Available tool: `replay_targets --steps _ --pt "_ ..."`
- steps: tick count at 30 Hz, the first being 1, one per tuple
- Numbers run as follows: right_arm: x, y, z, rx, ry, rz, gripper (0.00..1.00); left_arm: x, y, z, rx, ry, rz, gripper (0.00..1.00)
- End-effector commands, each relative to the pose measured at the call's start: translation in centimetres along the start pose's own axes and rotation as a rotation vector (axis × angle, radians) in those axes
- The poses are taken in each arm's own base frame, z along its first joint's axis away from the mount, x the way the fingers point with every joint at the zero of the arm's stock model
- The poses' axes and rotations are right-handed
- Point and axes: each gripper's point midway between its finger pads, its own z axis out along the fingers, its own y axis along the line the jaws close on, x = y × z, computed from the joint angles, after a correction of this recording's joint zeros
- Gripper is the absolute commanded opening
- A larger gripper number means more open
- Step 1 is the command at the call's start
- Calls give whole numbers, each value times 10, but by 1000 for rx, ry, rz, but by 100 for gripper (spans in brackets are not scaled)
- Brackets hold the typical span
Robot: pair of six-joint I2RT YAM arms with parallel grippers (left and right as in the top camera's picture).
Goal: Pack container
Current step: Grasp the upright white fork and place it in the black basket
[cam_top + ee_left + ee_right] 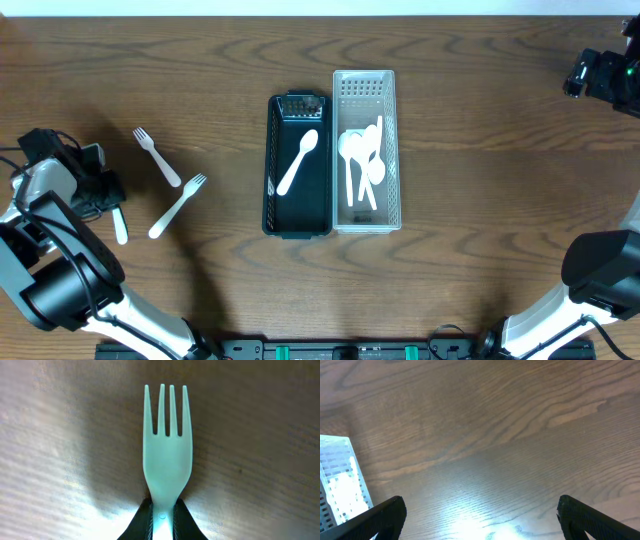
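Black container [272,190] sits at table centre, long axis running front to back, with one white spoon [297,162] lying diagonally inside, bowl toward the far end. White basket [366,88] is touching its right wall, parallel to it, holding a pile of white spoons [360,165] that overlap; can't get an exact count. A corner of the basket also shows at the left edge of the right wrist view. Two loose white forks lie on the wood table [480,120], well left of the container: far fork [157,157] with tines pointing away and left, near fork [178,205] with tines pointing toward the container, the two close together but apart. Left gripper [108,192] is at the far left, low over the table, clenched on a third fork [166,455]. Wrist view shows the black fingers [142,522] pinching the handle, tines pointing straight out, fork just above or on the wood, can't tell which. Right gripper [481,502] is at the far right corner, well apart from everything, jaws spread wide with only bare wood between them.
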Motion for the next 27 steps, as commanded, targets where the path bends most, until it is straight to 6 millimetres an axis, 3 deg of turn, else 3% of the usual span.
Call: replay_targets --steps 1,6,10,14,17,20,24,27 --pt "0 -2 1 5 1 18 99 -3 -9 -22 -6 -8 -35 6" --pt "0 -2 1 4 1 17 99 -28 -50 -110 -2 -125 26 6" --pt "-1 -2 1 4 -2 17 99 -41 -112 -197 38 -284 109 6" --pt "-1 -2 1 4 -1 17 99 -33 -178 -250 125 -384 174 6" --pt "-1 -2 1 4 0 17 99 -16 -226 -263 200 -392 213 6" --pt "1 -2 1 4 6 9 99 6 -274 -261 258 -360 305 6" --pt "3 -2 1 2 13 11 99 33 -329 -242 295 -291 455 6" --pt "3 -1 1 -1 14 11 99 45 -354 -216 291 -218 484 6"
